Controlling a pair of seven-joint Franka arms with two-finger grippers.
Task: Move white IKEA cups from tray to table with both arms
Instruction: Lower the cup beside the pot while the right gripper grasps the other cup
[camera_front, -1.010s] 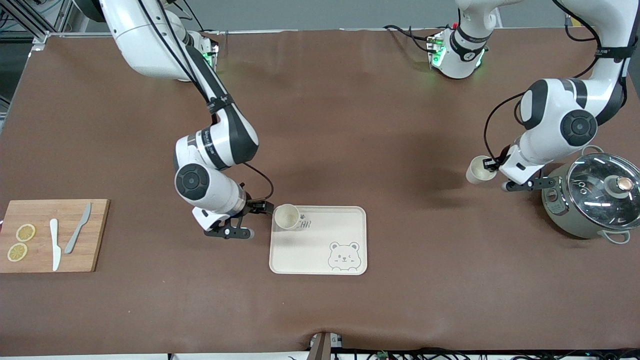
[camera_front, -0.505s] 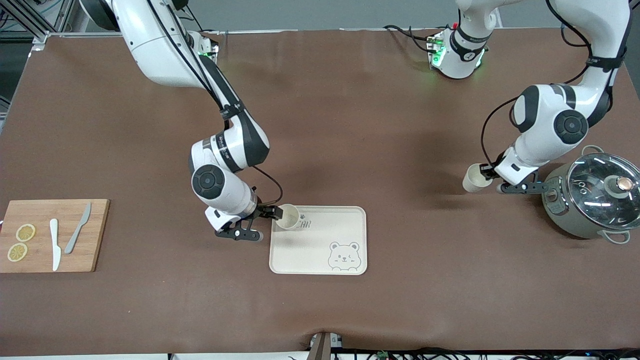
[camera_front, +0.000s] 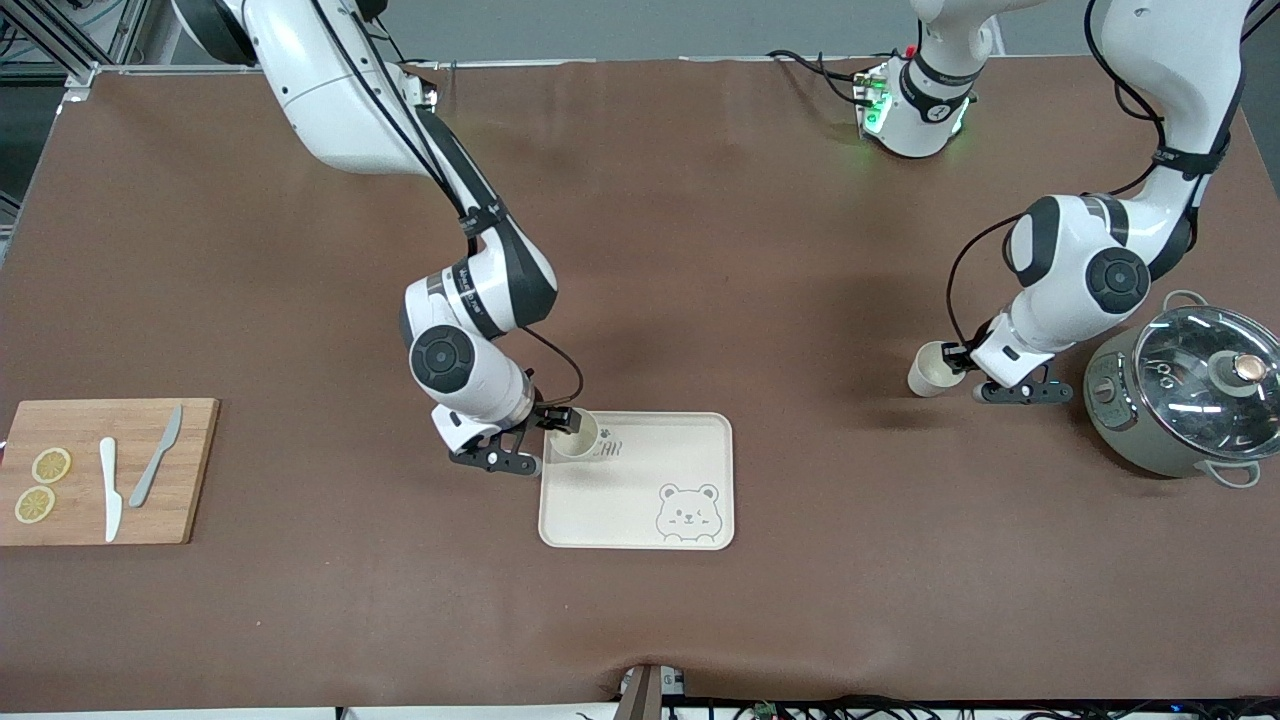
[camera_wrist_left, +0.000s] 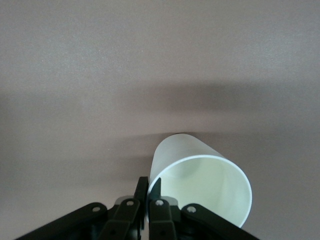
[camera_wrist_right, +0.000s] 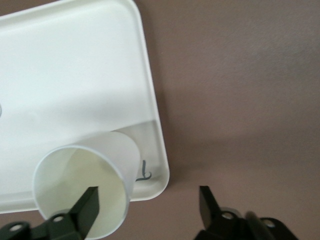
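Left claw (camera_front: 950, 362) is pinched tight on the rim wall of one small cream-white handleless tapered cup (camera_front: 930, 369), over bare brown tabletop (camera_front: 760, 250) beside the grey lidded pot (camera_front: 1180, 400). I can't tell whether its base touches down.

Right claw (camera_front: 552, 437) has its fingers apart, one inside and one outside the rim of the second cream-white cup (camera_front: 577, 437), which stands in the corner of the cream-white rounded bear-print tray (camera_front: 640, 500) toward the right arm's end.

I judge both cups light, stiff and smooth, so slippery. A rim pinch through the wall suits them, squeezed gently.

The held cup is upright, mouth up. The tray cup stands upright, mouth up.
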